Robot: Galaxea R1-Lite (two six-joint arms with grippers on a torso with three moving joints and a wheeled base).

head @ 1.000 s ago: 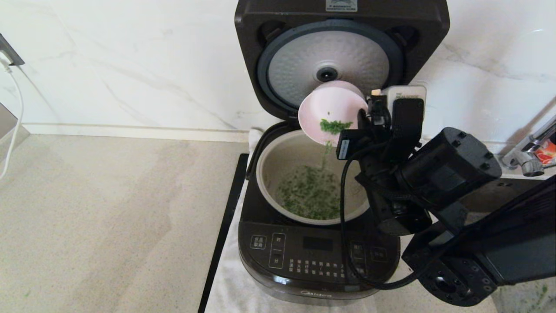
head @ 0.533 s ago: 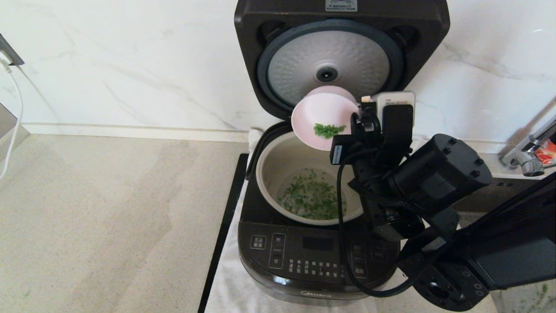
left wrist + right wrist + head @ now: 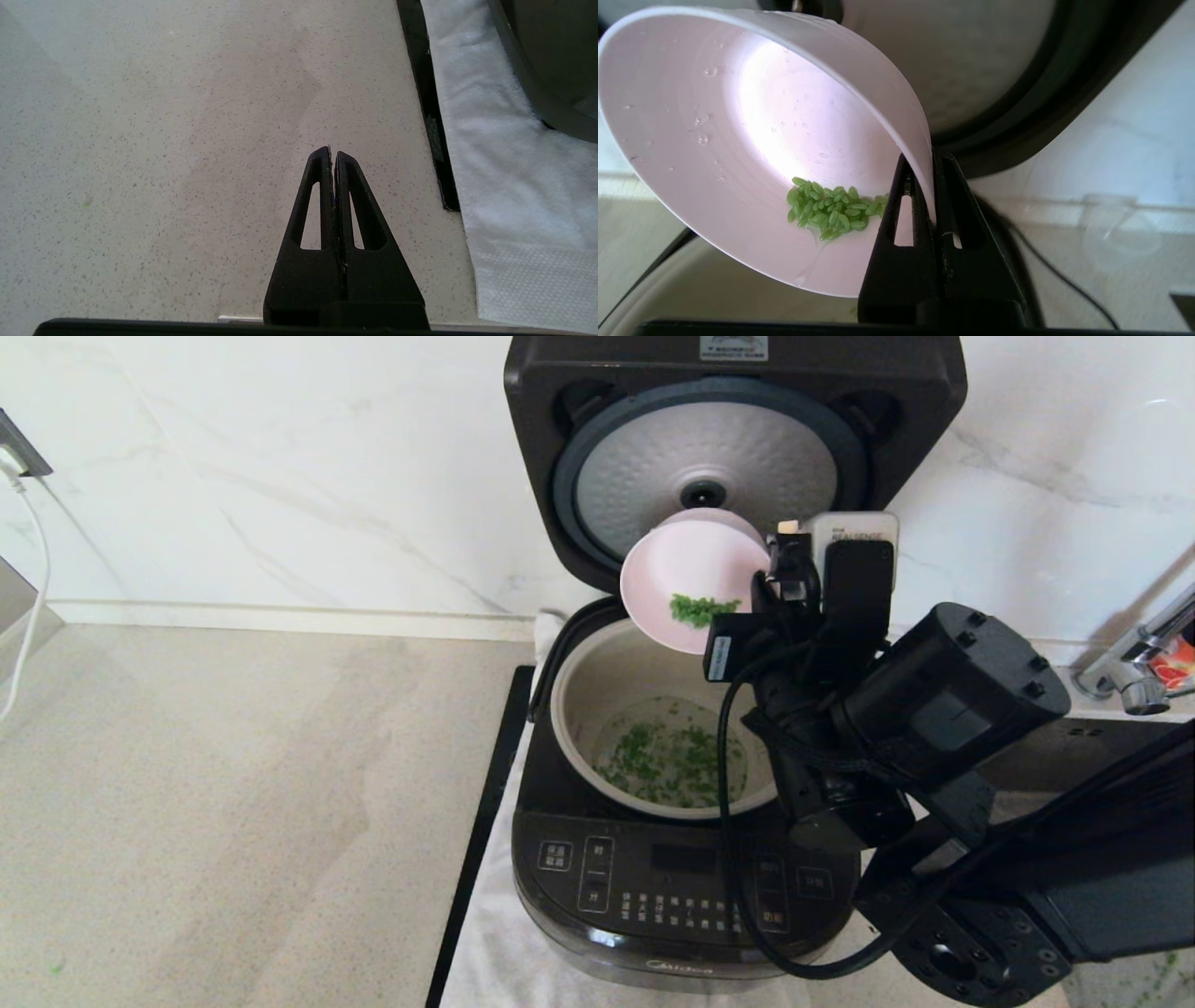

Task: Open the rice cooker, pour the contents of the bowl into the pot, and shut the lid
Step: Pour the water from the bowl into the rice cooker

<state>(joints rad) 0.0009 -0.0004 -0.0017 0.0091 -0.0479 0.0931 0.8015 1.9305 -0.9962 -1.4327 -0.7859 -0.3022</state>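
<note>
The black rice cooker (image 3: 681, 896) stands with its lid (image 3: 733, 457) raised against the wall, dimpled silver underside showing. Green bits (image 3: 667, 765) float in water in the beige pot (image 3: 597, 681). Above the pot's far right side, my right gripper (image 3: 761, 593) (image 3: 924, 161) is shut on the rim of the pink bowl (image 3: 686, 574) (image 3: 752, 140), which is tipped steeply on its side. A small clump of green bits (image 3: 695, 609) (image 3: 829, 207) clings to its wet inside. My left gripper (image 3: 332, 153) is shut and empty over the bare counter, left of the cooker.
A white towel (image 3: 495, 952) (image 3: 504, 186) lies under the cooker, with a black strip (image 3: 481, 840) along its left edge. A tap (image 3: 1134, 658) is at the far right. A clear plastic cup (image 3: 1120, 228) stands on the counter to the right of the cooker. A white cable (image 3: 33, 579) hangs at the far left.
The stream of green bits falling from the bowl has stopped; the bits in the pot have spread and settled. The right gripper shifted the tipped bowl slightly left.
</note>
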